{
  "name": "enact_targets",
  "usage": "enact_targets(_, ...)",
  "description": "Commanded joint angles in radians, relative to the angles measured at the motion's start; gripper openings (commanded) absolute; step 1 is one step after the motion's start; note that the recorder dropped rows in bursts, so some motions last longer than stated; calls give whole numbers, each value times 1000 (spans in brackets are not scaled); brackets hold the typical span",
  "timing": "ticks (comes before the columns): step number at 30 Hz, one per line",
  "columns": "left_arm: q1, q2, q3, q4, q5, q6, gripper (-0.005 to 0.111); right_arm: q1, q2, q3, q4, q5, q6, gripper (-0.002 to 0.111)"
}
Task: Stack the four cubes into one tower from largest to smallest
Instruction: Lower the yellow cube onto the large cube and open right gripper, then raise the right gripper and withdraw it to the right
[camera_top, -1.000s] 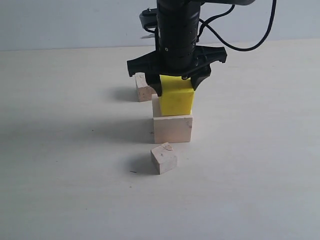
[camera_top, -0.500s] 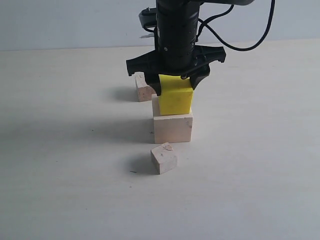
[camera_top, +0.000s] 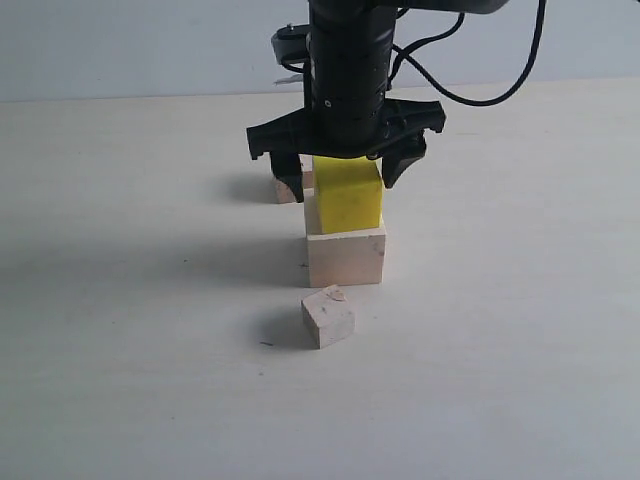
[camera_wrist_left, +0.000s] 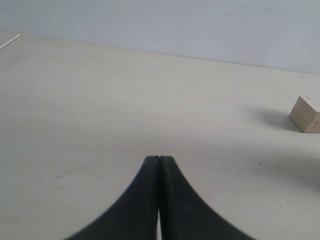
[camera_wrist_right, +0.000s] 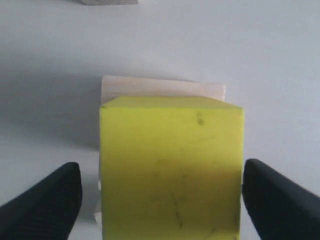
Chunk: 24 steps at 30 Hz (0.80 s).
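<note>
Right gripper (camera_top: 342, 183) stands wide astride the yellow cube (camera_top: 349, 200), which sits on the large pale cube (camera_top: 346, 258). A small cube (camera_top: 328, 316) lies in front, the other small cube (camera_top: 307, 178) half hidden behind its finger. Left gripper (camera_wrist_left: 159, 165) pinched closed.

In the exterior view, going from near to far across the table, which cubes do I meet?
near small wood cube → large pale cube with the yellow cube on it → far small wood cube

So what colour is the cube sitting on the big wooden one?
The cube is bright yellow, clearest in the right wrist view.
</note>
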Motion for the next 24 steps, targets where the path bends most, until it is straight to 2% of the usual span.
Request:
enact_targets(1,-6,-4,3,3,-7,0,0,2,-2,-5,28,-5,-11,88)
enact_targets(14,-6,-4,3,3,-7,0,0,2,-158,-105,-23,44,-107,86)
enact_targets(16,-6,-4,3,3,-7,0,0,2,-178,-105,-49,44,-133,77)
enact_targets(24,-6,-4,3,3,-7,0,0,0,-191,-102,-217,44,-365,10)
